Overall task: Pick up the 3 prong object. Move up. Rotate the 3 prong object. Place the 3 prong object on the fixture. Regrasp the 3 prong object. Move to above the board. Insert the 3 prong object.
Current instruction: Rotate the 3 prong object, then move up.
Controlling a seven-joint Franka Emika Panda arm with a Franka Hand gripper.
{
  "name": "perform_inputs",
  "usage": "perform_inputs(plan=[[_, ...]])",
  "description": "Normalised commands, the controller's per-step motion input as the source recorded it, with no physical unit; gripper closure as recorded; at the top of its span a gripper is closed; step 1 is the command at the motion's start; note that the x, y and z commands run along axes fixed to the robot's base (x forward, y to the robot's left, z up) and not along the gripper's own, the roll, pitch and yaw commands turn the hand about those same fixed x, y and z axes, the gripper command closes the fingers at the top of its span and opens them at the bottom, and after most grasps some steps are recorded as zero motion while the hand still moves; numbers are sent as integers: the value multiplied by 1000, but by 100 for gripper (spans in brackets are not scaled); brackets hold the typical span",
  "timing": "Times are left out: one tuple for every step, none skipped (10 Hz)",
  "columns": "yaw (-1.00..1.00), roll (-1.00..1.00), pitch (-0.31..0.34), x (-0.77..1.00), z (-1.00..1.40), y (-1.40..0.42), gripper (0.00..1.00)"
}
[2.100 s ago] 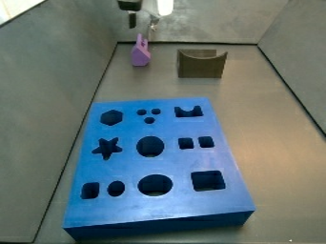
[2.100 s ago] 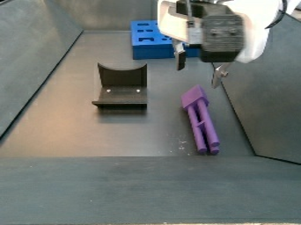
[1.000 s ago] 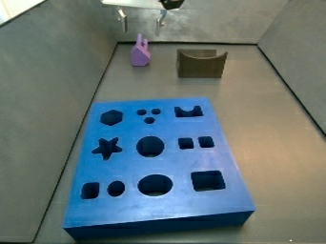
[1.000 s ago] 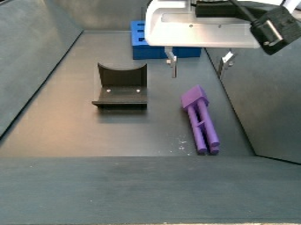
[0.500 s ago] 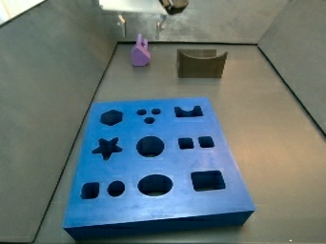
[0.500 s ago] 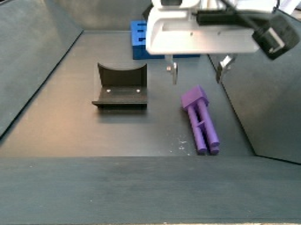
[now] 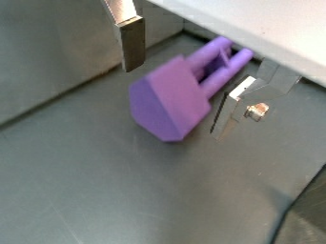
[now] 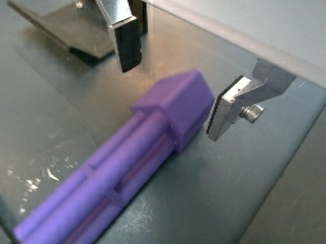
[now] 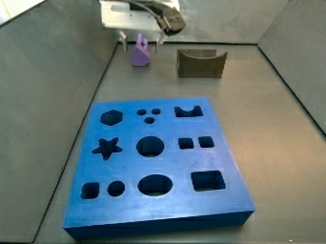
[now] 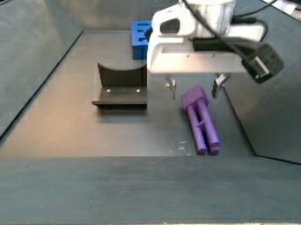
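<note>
**Straddling the piece, grip not yet made**

In a side view we see the dark olive-brown notched fixture [image 10: 120, 86] at left, clear of the action. Just right of it the jaws [image 10: 195, 90] hang released over the near-board end of the light-purple plastic 2 prong object [image 10: 201, 120], which lies flat on the grey surface [image 10: 106, 132]. In a wrist view the fingers [image 8: 126, 43] flank it, not touching. We judge that an off-centre close could twist or push the piece, spoiling the later insertion into the large blue board [image 9: 159, 158]
</note>
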Motion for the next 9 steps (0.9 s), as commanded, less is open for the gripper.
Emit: perform_inputs(plan=[[16, -92, -32, 54, -674, 10, 0], [18, -103, -38, 47, -525, 10, 0], [16, -111, -46, 43, -383, 10, 0], [17, -116, -50, 40, -314, 10, 0], [19, -126, -56, 40, -179, 9, 0], [0, 0, 0, 0, 0, 0, 100], [0, 0, 0, 0, 833, 0, 100], [0, 0, 4, -4, 826, 0, 100], [-6, 8, 28, -29, 711, 3, 100]])
